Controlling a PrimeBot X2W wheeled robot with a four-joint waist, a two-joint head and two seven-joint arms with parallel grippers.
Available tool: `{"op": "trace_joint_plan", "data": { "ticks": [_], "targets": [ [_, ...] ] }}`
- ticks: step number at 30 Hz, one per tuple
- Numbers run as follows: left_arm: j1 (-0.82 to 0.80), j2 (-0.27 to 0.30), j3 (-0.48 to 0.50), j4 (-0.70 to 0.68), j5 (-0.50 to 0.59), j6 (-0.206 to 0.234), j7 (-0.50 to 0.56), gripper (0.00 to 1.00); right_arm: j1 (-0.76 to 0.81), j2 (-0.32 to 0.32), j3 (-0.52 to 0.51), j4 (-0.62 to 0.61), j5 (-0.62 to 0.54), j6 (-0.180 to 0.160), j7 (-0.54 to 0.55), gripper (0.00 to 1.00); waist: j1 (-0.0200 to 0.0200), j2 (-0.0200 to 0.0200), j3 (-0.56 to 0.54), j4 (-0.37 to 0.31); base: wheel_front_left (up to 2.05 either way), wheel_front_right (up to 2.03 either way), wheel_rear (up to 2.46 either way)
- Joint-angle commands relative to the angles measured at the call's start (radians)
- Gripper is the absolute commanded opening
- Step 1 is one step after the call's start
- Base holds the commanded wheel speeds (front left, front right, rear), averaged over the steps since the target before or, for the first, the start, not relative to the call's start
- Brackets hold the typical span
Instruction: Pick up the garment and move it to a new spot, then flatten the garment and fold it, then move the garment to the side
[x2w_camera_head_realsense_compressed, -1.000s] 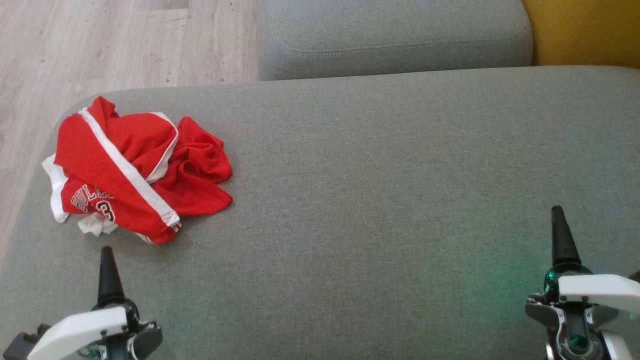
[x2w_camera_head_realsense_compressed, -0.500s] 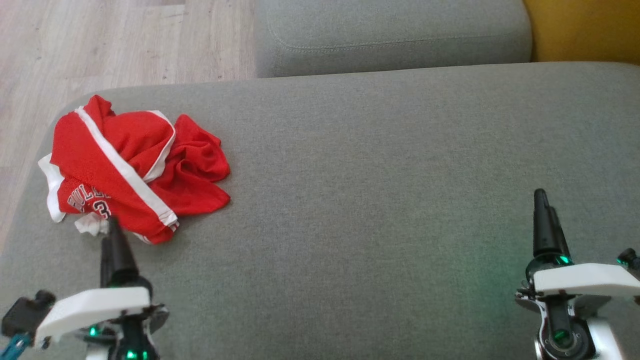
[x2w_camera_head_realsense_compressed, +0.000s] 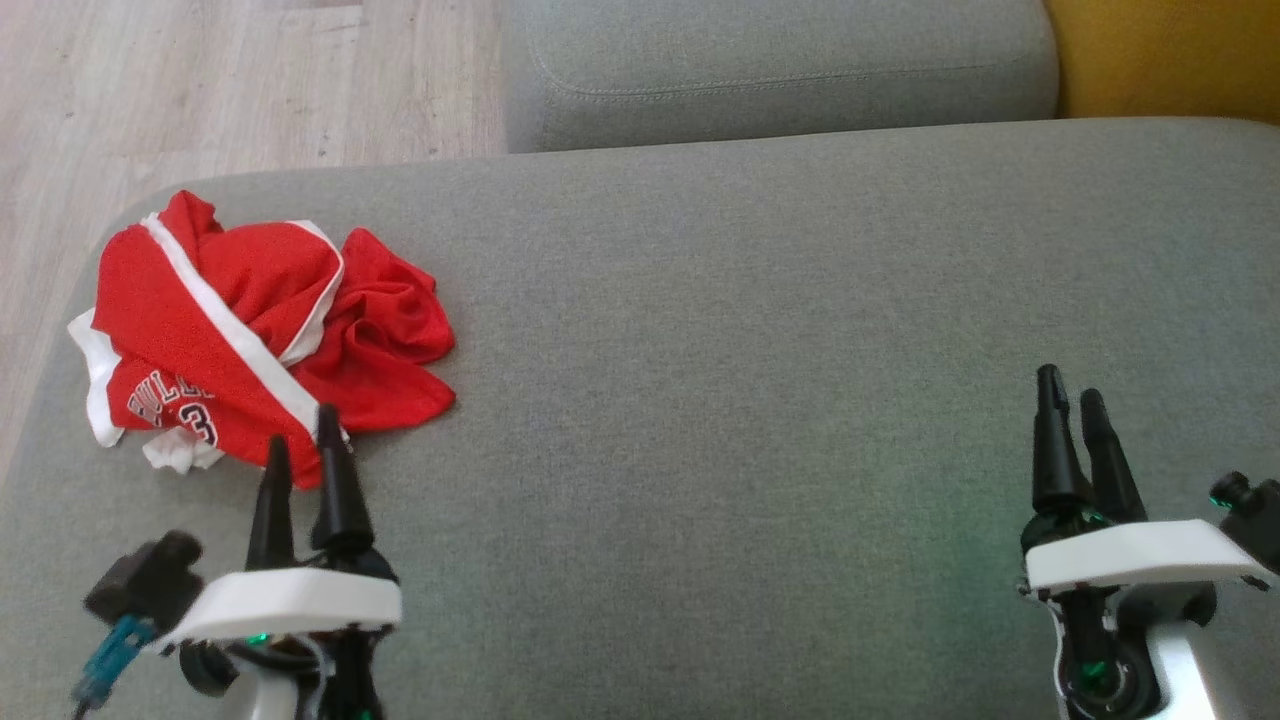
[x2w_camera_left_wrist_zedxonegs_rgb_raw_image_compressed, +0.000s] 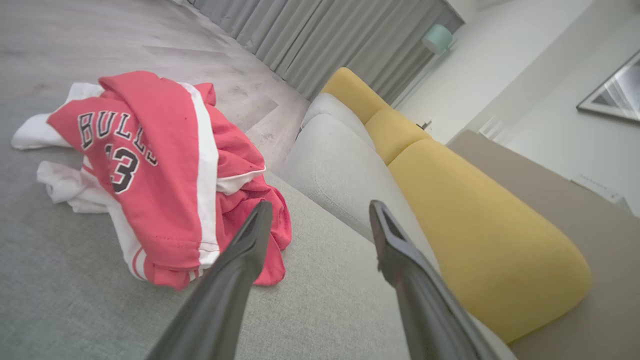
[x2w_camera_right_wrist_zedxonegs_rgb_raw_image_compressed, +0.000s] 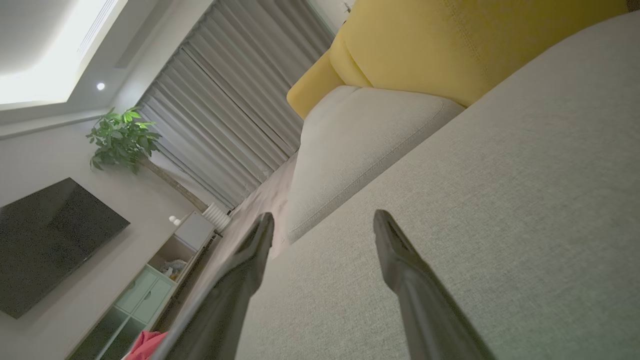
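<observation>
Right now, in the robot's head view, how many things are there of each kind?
Jersey: 1
Grey cushions: 2
Yellow cushion: 1
End effectors, left and right: 2
Total: 6

The garment (x2w_camera_head_realsense_compressed: 250, 330) is red with broad white stripes and black, white-edged letters and numerals, the sofa seat (x2w_camera_head_realsense_compressed: 750, 350) plain grey, the cushion (x2w_camera_head_realsense_compressed: 1160, 55) mustard yellow, the floor (x2w_camera_head_realsense_compressed: 200, 90) pale wood-grain, the curtains (x2w_camera_left_wrist_zedxonegs_rgb_raw_image_compressed: 325, 40) grey.
</observation>
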Motion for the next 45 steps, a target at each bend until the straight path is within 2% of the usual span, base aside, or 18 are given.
{"op": "trace_joint_plan", "data": {
  "ticks": [1,13,33,36,45],
  "targets": [
    [-0.053,0.017,0.007,-0.044,0.032,0.008,-0.010,1.00,-0.049,-0.006,0.020,-0.045,-0.031,0.004,-0.011,1.00,-0.0001,0.0000,0.000,0.000,0.00,0.00,0.00],
    [-0.083,0.099,-0.150,-0.016,0.238,0.115,-0.045,1.00,-0.047,-0.007,0.063,-0.062,-0.236,0.005,-0.047,1.00,-0.0001,0.0000,0.001,-0.012,0.00,0.00,0.00],
    [-0.161,0.205,-0.373,0.004,0.483,0.267,-0.104,1.00,-0.059,-0.008,0.085,-0.075,-0.632,0.006,-0.105,1.00,-0.0001,0.0000,0.007,-0.029,0.00,0.00,0.00],
    [-0.169,0.211,-0.395,-0.002,0.500,0.288,-0.113,1.00,-0.057,-0.008,0.081,-0.080,-0.654,0.006,-0.114,1.00,-0.0001,0.0000,0.008,-0.026,0.00,0.00,0.00],
    [-0.154,0.206,-0.390,-0.044,0.493,0.318,-0.137,1.00,-0.042,-0.009,0.086,-0.049,-0.591,0.007,-0.138,1.00,-0.0001,0.0000,0.004,-0.023,0.00,0.00,0.00]
  ]
}}
